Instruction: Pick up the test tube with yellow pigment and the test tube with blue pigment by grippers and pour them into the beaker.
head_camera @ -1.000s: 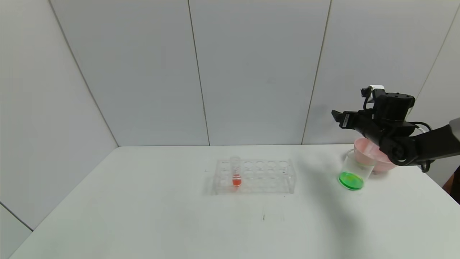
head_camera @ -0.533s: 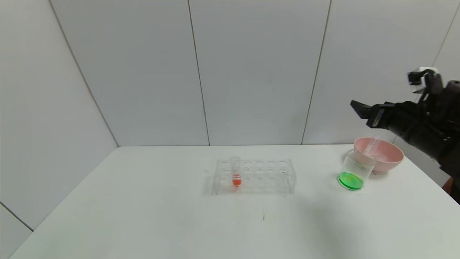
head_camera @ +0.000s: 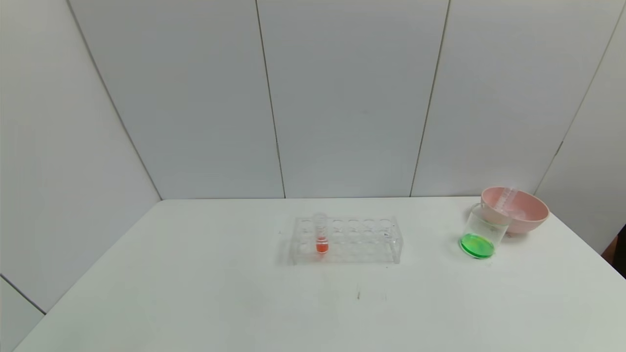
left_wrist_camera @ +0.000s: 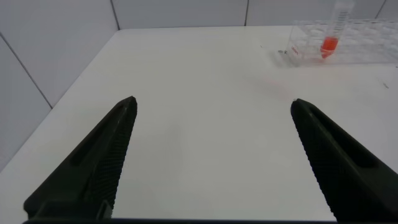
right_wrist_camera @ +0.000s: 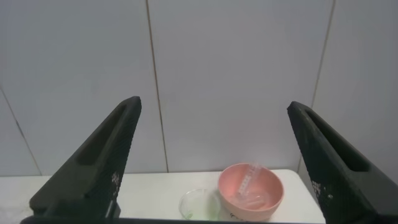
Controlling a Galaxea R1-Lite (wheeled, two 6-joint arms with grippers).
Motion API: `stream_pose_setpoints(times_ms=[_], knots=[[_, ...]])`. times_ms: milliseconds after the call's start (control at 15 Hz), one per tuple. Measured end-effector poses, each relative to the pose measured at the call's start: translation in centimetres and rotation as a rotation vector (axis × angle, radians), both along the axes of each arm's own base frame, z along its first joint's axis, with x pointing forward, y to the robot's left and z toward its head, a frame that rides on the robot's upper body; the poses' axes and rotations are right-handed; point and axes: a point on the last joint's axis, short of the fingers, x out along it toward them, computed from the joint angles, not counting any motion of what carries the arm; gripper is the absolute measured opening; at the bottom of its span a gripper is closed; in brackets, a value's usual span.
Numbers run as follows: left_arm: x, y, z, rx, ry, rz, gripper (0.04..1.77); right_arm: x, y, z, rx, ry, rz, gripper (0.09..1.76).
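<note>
Head view shows a white table [head_camera: 195, 293] against grey wall panels, with neither arm in the picture. A clear tube rack [head_camera: 346, 239] stands near the table's middle, holding one upright tube with orange-red liquid [head_camera: 321, 233] in a hole toward its left end. Well apart from it, at the table's far right, the beaker [head_camera: 481, 231] stands with bright green liquid across its bottom. Just behind it, and seemingly touching its rim, sits a pink bowl [head_camera: 525, 217]. Two empty clear tubes [head_camera: 506, 199] lie slanted inside the bowl; whether these are the test tube with yellow pigment and the test tube with blue pigment cannot be told, since no yellow or blue liquid shows in them.

Left wrist view has the left gripper [left_wrist_camera: 214, 155] low over the near-left part of the table, its two black fingers [left_wrist_camera: 99, 162] spread wide with nothing between them. The rack and its orange-red tube appear far ahead of it.

Right wrist view has the right gripper [right_wrist_camera: 211, 162] raised above the table's right side and facing the wall, its fingers [right_wrist_camera: 99, 162] likewise spread wide and holding nothing. Below and beyond them sit the pink bowl with the tubes inside, and the beaker's rim just beside it.
</note>
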Motion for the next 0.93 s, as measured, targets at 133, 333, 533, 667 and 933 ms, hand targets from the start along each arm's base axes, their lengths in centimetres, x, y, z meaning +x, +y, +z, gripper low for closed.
stream_pose_setpoints(times_ms=[133, 333, 533, 667, 933], knots=[[0.0, 0.0, 0.0, 0.0, 0.0, 0.0, 1.76, -4.7, -0.1, -0.2, -0.037, -0.082, -0.023, 1.69], [0.0, 0.0, 0.0, 0.0, 0.0, 0.0, 1.76, -11.1, 0.2, -1.7, -0.085, -0.117, 0.003, 1.7], [0.0, 0.0, 0.0, 0.0, 0.0, 0.0, 1.76, -16.9, 0.4, -4.3, -0.105, -0.103, 0.022, 1.7], [0.0, 0.0, 0.0, 0.0, 0.0, 0.0, 1.76, -19.7, 0.4, -6.5, -0.106, -0.098, 0.021, 1.7], [0.0, 0.0, 0.0, 0.0, 0.0, 0.0, 1.76, -19.6, 0.4, -11.1, -0.084, -0.045, 0.031, 1.7]])
